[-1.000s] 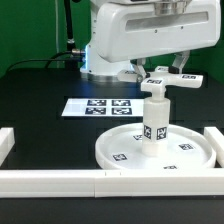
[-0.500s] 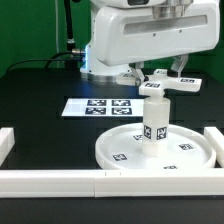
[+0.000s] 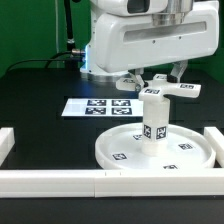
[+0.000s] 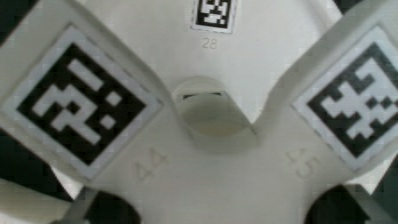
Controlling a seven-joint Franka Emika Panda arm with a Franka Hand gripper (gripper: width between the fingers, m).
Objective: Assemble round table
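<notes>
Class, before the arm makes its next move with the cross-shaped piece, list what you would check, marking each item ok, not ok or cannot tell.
1. Post upright on the disc: ok.
2. Cross piece over the post's top: ok.
3. Cross piece's hub centred on the post: cannot tell.
4. Claw gripping the cross piece: cannot tell, its fingers are hidden.
5. Marker board lying apart from the disc: ok.

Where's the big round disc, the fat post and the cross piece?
round disc (image 3: 112,144): exterior view, bare floor beside the post.
post (image 3: 155,128): exterior view, its tagged side.
cross piece (image 3: 188,89): exterior view, a tagged arm.
</notes>
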